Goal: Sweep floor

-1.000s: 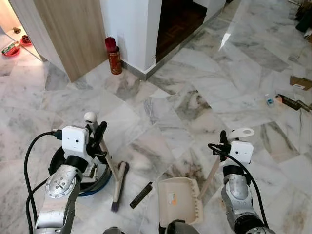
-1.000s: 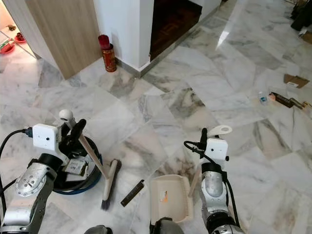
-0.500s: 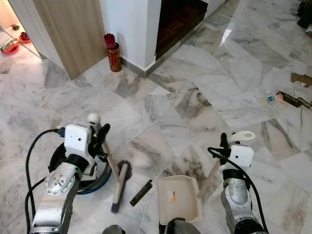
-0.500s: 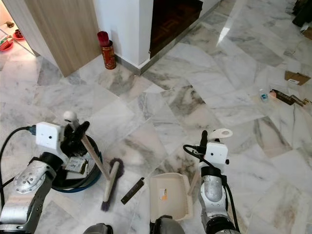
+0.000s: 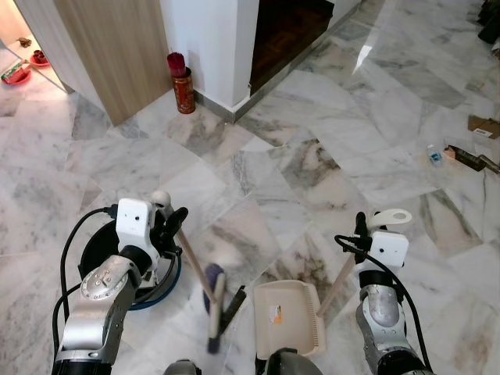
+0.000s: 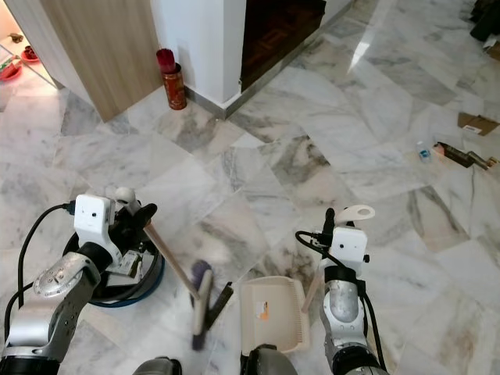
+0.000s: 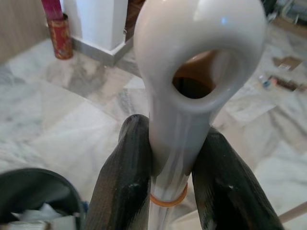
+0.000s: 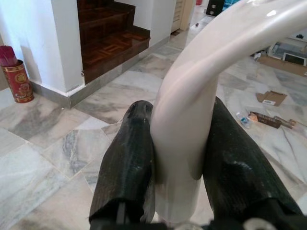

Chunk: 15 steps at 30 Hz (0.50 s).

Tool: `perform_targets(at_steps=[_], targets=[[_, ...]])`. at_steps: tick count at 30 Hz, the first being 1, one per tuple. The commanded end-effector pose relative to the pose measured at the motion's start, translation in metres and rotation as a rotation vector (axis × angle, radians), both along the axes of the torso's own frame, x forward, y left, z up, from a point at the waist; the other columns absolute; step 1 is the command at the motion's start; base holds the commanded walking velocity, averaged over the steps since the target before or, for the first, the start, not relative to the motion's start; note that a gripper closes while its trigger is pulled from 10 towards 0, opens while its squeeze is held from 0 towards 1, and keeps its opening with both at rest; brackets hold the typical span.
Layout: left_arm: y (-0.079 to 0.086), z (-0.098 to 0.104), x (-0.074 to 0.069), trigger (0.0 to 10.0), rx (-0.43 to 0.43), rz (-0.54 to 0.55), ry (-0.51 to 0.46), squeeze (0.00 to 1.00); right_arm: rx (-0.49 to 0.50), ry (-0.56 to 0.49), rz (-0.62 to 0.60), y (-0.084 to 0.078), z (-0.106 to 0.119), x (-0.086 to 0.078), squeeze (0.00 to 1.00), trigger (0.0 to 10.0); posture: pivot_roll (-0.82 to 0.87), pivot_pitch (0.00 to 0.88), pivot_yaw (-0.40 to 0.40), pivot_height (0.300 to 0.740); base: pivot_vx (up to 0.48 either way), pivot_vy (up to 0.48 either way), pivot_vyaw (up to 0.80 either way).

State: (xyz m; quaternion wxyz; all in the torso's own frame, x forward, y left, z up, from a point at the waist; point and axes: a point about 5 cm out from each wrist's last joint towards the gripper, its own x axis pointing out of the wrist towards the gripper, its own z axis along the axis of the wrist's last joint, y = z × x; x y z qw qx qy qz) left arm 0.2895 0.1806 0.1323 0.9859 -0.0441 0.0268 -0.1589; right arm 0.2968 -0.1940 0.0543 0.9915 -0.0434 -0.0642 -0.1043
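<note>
Left claw [image 7: 165,163] clamped on the upper end of the broom handle [image 5: 193,256]; both black fingers [image 7: 125,177] press the pale plastic grip just under its hanging loop. From the claw the wooden shaft slants down and toward the robot's right to the broom head [image 5: 216,301], which is blurred and sits on the marble floor [image 5: 328,133] just beside the dustpan.

Right claw [image 8: 180,163] closed around the dustpan handle [image 5: 337,277], fingers either side of the white curved grip. Handle runs down from this claw toward the robot's left to the dustpan [image 5: 287,316], a beige tray lying flat on the floor with its mouth turned toward the broom head.

A thin dark strip of debris [image 5: 233,306] lies between broom head and dustpan, right against the bristles.

Below the left claw: a dark round bin [image 5: 117,266] with a blue rim, paper scraps inside.

Well ahead of both claws: red cylinder container [image 5: 183,86] against the white wall [image 5: 207,39] corner. Far to the right claw's side: small bottle [image 5: 433,156] and cardboard scraps [image 5: 483,125].
</note>
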Motion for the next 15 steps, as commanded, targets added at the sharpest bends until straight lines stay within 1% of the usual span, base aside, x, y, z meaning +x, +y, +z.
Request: perform_targets(at_steps=[1, 4, 5, 6, 9, 10, 11, 13, 14, 15], targets=[[-0.011, -0.008, -0.003, 10.0, -0.114, -0.056, 0.083, 0.00, -0.001, 0.090, -0.017, -0.005, -0.017, -0.010, 0.00, 10.0, 0.26, 0.302, -0.093, 0.740, 0.000, 0.000, 0.00], [-0.013, 0.000, 0.002, 10.0, -0.178, -0.055, 0.082, 0.00, 0.002, 0.092, -0.017, -0.005, -0.017, -0.010, 0.00, 10.0, 0.26, 0.296, -0.091, 0.740, 0.000, 0.000, 0.00], [-0.013, 0.005, 0.005, 10.0, -0.221, -0.050, 0.079, 0.00, 0.003, 0.093, -0.018, -0.004, -0.017, -0.009, 0.00, 10.0, 0.26, 0.294, -0.090, 0.740, 0.000, 0.000, 0.00], [-0.013, 0.005, 0.005, 10.0, -0.221, -0.050, 0.079, 0.00, 0.003, 0.093, -0.018, -0.004, -0.017, -0.009, 0.00, 10.0, 0.26, 0.294, -0.090, 0.740, 0.000, 0.000, 0.00], [-0.013, 0.011, 0.009, 10.0, -0.275, -0.053, 0.081, 0.00, 0.006, 0.093, -0.021, -0.004, -0.017, -0.009, 0.00, 10.0, 0.26, 0.284, -0.087, 0.740, 0.000, 0.000, 0.00], [-0.013, 0.017, 0.011, 10.0, -0.315, -0.053, 0.068, 0.00, 0.007, 0.089, -0.024, -0.005, -0.016, -0.008, 0.00, 10.0, 0.25, 0.278, -0.086, 0.740, 0.000, 0.000, 0.00], [-0.013, 0.017, 0.011, 10.0, -0.315, -0.053, 0.068, 0.00, 0.007, 0.089, -0.024, -0.005, -0.016, -0.008, 0.00, 10.0, 0.25, 0.278, -0.086, 0.740, 0.000, 0.000, 0.00], [-0.010, 0.023, 0.014, 10.0, -0.360, -0.043, 0.050, 0.00, 0.008, 0.089, -0.025, -0.005, -0.015, -0.008, 0.00, 10.0, 0.26, 0.269, -0.086, 0.740, 0.000, 0.000, 0.00], [-0.007, 0.029, 0.016, 10.0, -0.379, -0.030, 0.031, 0.00, 0.009, 0.091, -0.025, -0.005, -0.015, -0.008, 0.00, 10.0, 0.26, 0.262, -0.085, 0.740, 0.000, 0.000, 0.00], [-0.007, 0.029, 0.016, 10.0, -0.379, -0.030, 0.031, 0.00, 0.009, 0.091, -0.025, -0.005, -0.015, -0.008, 0.00, 10.0, 0.26, 0.262, -0.085, 0.740, 0.000, 0.000, 0.00]])
